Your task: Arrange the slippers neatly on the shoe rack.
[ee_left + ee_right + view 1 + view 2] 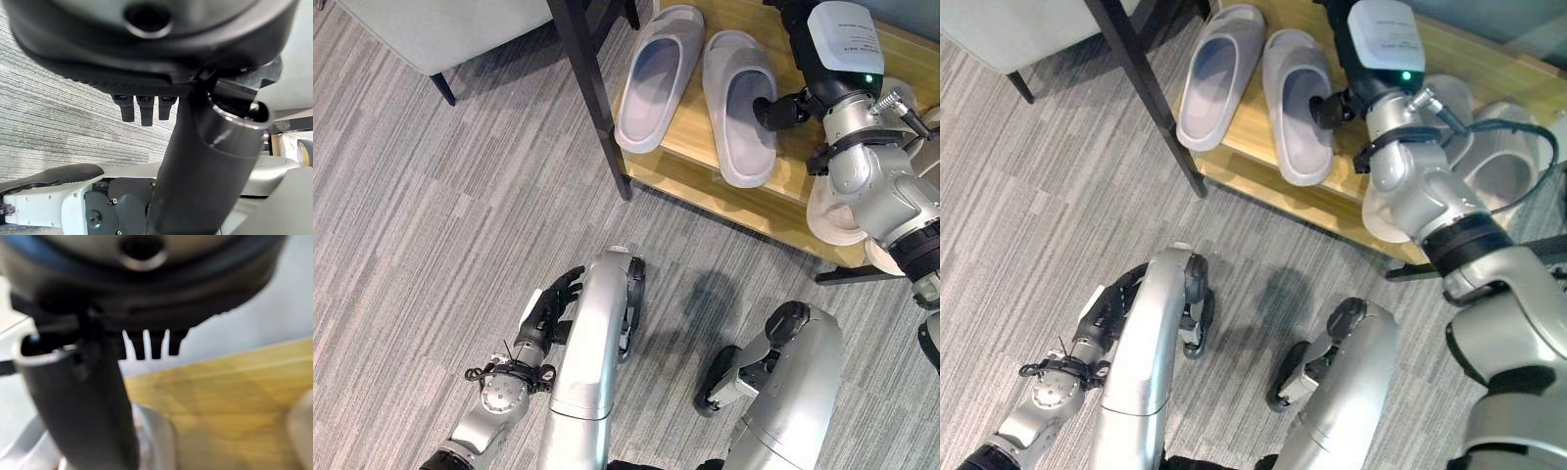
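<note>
Two grey slippers lie side by side on the wooden shelf (705,181) of the shoe rack, toes pointing away from me. The left slipper (656,78) is angled slightly inward and the right slipper (736,117) is straighter. My right hand (771,110) reaches over the shelf beside the right slipper, its thumb over that slipper's outer edge. In the right wrist view its fingers (146,345) are straight above the shelf and hold nothing. My left hand (553,299) hangs low over the carpet, fingers relaxed and empty.
A second pair of cream slippers (1498,147) lies further right on the shelf, partly under my right arm. A black rack post (592,98) stands at the shelf's left corner. A grey seat (440,29) on dark legs is at the far left.
</note>
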Available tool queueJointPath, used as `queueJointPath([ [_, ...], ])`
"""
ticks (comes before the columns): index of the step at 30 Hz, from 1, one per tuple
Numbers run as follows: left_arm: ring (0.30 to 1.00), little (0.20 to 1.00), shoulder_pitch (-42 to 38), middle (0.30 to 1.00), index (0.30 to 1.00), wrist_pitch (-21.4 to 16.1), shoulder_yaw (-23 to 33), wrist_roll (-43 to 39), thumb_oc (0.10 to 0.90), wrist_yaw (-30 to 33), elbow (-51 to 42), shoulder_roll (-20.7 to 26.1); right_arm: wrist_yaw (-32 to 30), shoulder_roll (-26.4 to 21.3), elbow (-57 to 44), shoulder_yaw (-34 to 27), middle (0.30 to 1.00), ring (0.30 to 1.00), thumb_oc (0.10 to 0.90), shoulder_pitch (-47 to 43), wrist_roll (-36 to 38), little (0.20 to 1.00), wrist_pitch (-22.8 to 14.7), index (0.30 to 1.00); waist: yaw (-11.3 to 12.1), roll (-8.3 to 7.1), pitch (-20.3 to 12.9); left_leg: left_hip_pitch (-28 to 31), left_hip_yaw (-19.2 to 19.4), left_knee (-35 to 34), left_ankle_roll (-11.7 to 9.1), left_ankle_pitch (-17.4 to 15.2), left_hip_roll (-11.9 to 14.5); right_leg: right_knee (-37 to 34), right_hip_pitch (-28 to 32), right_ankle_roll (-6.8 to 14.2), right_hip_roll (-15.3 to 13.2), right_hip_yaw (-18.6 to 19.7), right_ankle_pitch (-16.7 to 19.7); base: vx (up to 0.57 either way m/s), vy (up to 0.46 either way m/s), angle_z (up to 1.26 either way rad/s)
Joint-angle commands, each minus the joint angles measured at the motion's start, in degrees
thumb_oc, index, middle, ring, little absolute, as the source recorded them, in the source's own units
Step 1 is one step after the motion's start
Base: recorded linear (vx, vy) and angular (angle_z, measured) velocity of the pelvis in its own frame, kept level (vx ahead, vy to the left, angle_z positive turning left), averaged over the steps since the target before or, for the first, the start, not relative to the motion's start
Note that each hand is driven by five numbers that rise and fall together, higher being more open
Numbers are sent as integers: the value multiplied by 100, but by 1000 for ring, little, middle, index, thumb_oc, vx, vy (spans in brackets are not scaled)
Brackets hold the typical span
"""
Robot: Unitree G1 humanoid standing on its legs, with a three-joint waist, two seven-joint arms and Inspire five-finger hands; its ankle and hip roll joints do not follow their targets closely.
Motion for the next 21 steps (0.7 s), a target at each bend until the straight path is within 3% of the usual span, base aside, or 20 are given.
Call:
queueJointPath([
  [1, 900, 900, -518, 900, 900, -2, 240, 139, 800, 168, -184, -422, -277, -256, -925, -576, 900, 900, 800, -274, 240, 900, -362, 900, -42, -287, -249, 148, -811, 457, -793, -1103, 295, 469, -210, -317, 65, 543, 659, 0, 0, 0],
  [5, 900, 900, -517, 900, 900, -2, 286, 141, 800, 168, -198, -417, -271, -187, -1222, -1036, 900, 900, 800, 173, 498, 900, -429, 900, -65, -286, -249, 148, -792, 515, -788, -1143, 319, 471, -212, -288, 69, 531, 665, -7, -4, -4],
  [7, 900, 900, -584, 900, 900, -8, 310, 149, 800, 203, -161, -480, -249, 99, -1449, -1530, 900, 900, 800, 674, 1319, 900, -711, 900, -110, -268, -249, 148, -776, 541, -788, -1171, 330, 463, -213, -272, 65, 493, 651, 0, 7, -4],
  [10, 900, 900, -662, 900, 900, 16, 280, 193, 800, 194, -125, -459, -171, 325, -1517, -1758, 900, 900, 800, 932, 1946, 900, -858, 900, -113, -260, -249, 148, -781, 554, -785, -1174, 325, 461, -214, -250, 85, 494, 667, 4, 26, -5],
  [21, 900, 900, -859, 900, 900, 59, 228, 205, 800, 299, -29, -552, -188, 685, -1721, -2023, 900, 900, 800, 1261, 2464, 900, -918, 900, -177, -285, -249, 148, -729, 555, -780, -1184, 350, 454, -214, -233, 70, 494, 641, 3, 8, -4],
])
